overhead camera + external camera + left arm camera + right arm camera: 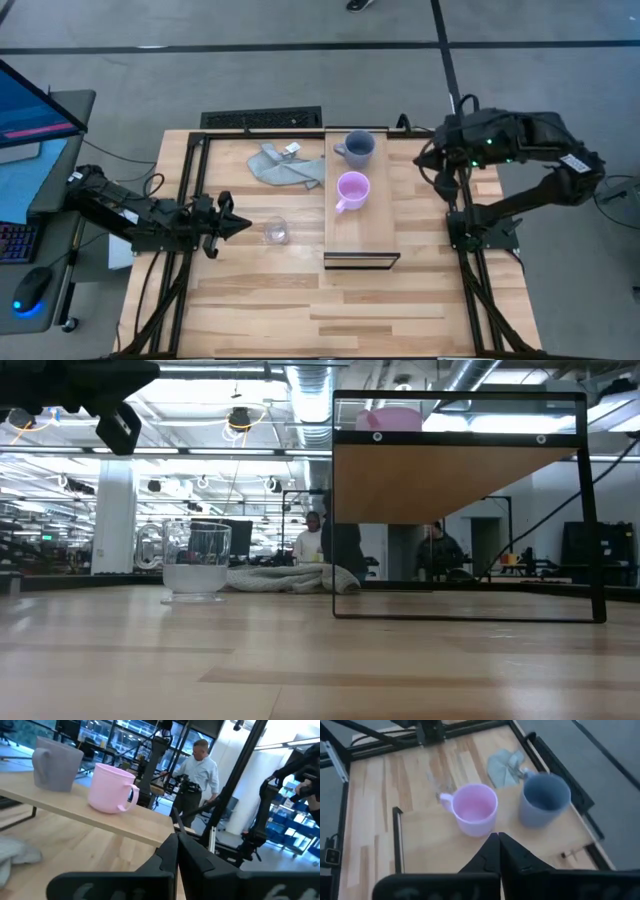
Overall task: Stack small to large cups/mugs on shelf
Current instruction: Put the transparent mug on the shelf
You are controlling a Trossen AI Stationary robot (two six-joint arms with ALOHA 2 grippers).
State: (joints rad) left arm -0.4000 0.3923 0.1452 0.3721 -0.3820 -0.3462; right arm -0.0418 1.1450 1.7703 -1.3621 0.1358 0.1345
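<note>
- The left gripper [238, 226] hovered over the table [260, 300] at the left, fingers pressed together and grasping nothing, its tip well above and left of the glass cup [276, 232].
- The glass cup stood upright on the table, left of the shelf [362, 235], not yet on it. It looked clear and small, with a thick base.
- A grey cloth [283, 165] lay crumpled at the far side, left of the shelf.
- The pink mug [352, 190] stood upright mid-shelf, handle toward the near-left; the blue-grey mug [357, 148] stood upright at the shelf's far end, handle to the left. The two were near but apart.
- The right gripper [496, 839] moved above the far right of the table, fingers clenched and empty.
- Judged risk: with its fingers together, the left gripper could nudge the cup and topple or slide it rather than grip it; smooth glass might also slip in a shallow hold.
</note>
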